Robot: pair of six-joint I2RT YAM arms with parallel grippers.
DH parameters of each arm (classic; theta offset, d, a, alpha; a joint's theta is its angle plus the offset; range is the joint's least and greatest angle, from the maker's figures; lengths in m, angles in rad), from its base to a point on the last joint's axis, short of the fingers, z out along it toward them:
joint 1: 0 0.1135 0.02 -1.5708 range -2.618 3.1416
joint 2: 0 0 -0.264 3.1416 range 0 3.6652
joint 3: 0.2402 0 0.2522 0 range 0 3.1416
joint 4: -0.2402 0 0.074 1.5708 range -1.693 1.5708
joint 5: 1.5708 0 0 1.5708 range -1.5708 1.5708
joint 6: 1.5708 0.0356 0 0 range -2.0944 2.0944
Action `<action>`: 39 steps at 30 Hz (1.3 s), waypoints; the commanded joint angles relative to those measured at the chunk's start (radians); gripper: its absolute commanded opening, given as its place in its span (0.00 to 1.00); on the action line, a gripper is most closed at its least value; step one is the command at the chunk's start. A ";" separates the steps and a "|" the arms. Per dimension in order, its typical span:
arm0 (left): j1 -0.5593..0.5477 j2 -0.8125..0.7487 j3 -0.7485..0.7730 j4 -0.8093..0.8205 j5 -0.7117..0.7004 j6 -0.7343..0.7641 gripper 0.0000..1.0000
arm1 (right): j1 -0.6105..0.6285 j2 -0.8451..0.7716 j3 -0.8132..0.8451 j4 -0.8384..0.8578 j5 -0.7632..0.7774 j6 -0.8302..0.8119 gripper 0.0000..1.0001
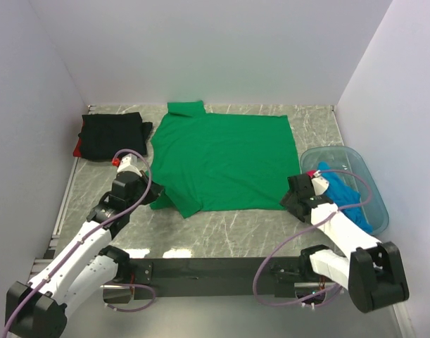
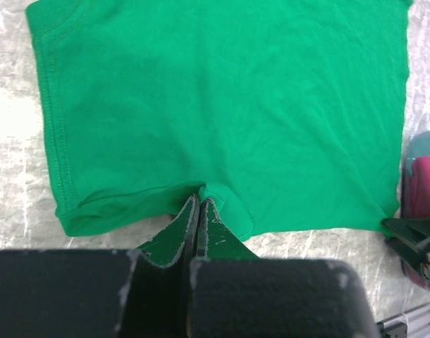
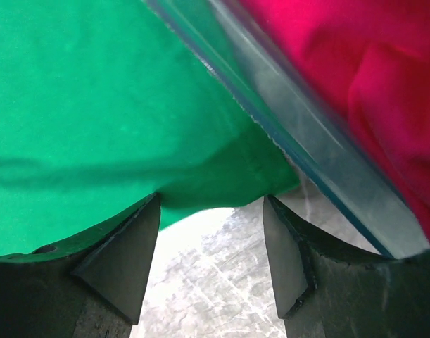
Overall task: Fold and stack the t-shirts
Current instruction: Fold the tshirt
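A bright green t-shirt (image 1: 225, 162) lies spread flat in the middle of the table. My left gripper (image 1: 158, 195) is shut on the shirt's near left edge (image 2: 215, 197), by a small fold of cloth. My right gripper (image 1: 291, 199) is open at the shirt's near right corner (image 3: 222, 176), jaws either side of the hem, nothing held. A folded black t-shirt (image 1: 112, 134) lies at the back left with red cloth (image 1: 77, 149) under it. Blue (image 1: 345, 193) and pink (image 3: 369, 77) shirts lie in the tub.
A translucent blue plastic tub (image 1: 369, 184) stands at the right edge of the table, its rim (image 3: 285, 120) right beside my right gripper. White walls close in the table on three sides. A black rail (image 1: 200, 271) runs along the near edge.
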 commanded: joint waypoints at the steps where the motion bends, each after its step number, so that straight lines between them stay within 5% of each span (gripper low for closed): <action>1: 0.015 -0.002 0.004 0.063 0.055 0.035 0.01 | -0.009 0.063 0.052 -0.071 0.087 0.047 0.68; 21: -0.018 -0.030 -0.003 0.079 0.091 0.038 0.01 | -0.033 0.068 0.097 -0.190 0.239 0.188 0.68; 39: -0.025 -0.033 0.000 0.076 0.094 0.037 0.01 | -0.109 0.063 0.075 -0.116 0.102 0.102 0.63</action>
